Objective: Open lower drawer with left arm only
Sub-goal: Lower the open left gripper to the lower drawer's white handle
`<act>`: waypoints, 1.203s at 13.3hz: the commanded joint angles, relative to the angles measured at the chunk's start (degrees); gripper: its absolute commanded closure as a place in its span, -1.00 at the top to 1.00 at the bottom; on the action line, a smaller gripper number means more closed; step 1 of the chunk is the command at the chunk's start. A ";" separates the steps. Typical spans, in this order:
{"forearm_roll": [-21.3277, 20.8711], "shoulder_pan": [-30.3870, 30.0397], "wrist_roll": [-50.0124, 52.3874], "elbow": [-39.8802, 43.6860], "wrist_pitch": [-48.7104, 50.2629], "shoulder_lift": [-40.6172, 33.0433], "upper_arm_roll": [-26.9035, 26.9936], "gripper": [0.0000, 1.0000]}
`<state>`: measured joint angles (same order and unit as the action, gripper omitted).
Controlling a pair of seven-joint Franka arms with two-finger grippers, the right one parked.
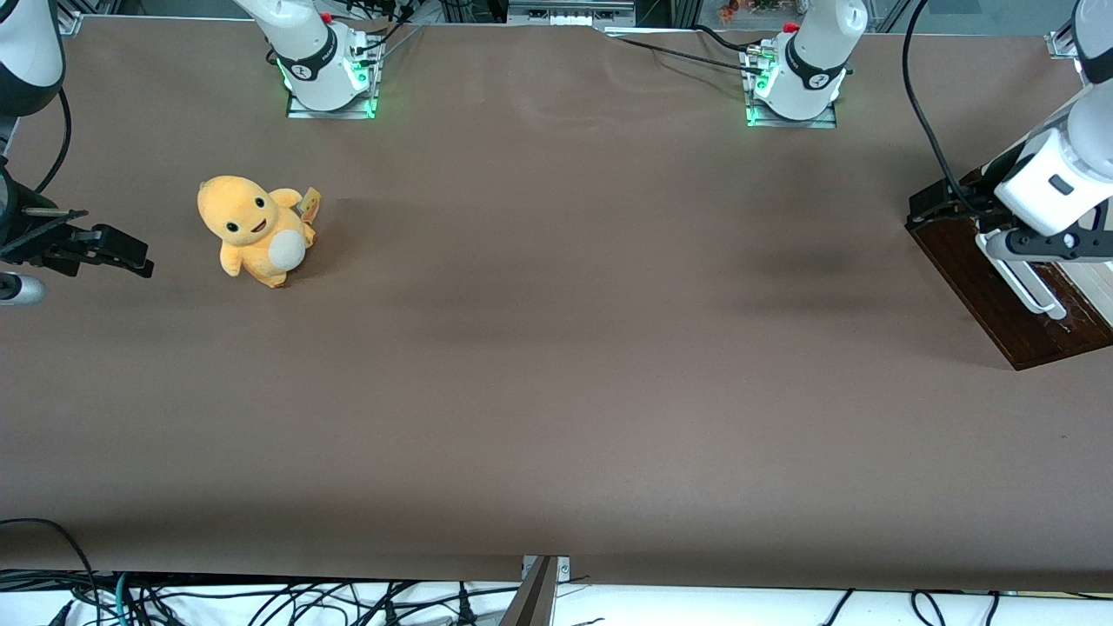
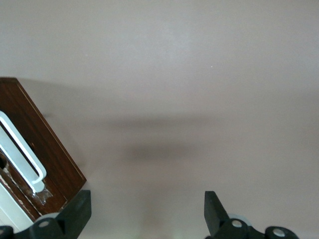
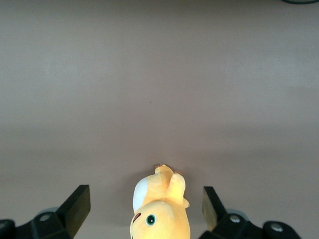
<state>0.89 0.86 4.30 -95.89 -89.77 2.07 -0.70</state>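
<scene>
One white bar handle (image 2: 22, 152) on the lower drawer (image 1: 1000, 291) at my working end of the table lies just beside my gripper (image 2: 147, 211), whose fingers (image 2: 77, 211) hang spread and empty, not yet straddling its slanted length.

The left arm (image 1: 1056, 165) is a big white jointed machine with smooth rounded shells and a small dark rectangular mark on its wrist housing. A black cable (image 1: 923, 113) loops down along it. Its round white base (image 1: 804, 74), ringed by a black band with a white mark, sits on a metal plate glowing green at the table's edge. The claw (image 2: 147, 211) is matte black, its two wedge-shaped fingers (image 2: 77, 211) spread wide apart, with silver screw heads near their roots.
</scene>
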 commanded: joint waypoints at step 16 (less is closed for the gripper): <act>-43.77 -1.64 24.08 0.44 11.72 35.45 0.79 1.00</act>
<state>-39.70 0.01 26.16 -96.78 -79.67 35.15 0.04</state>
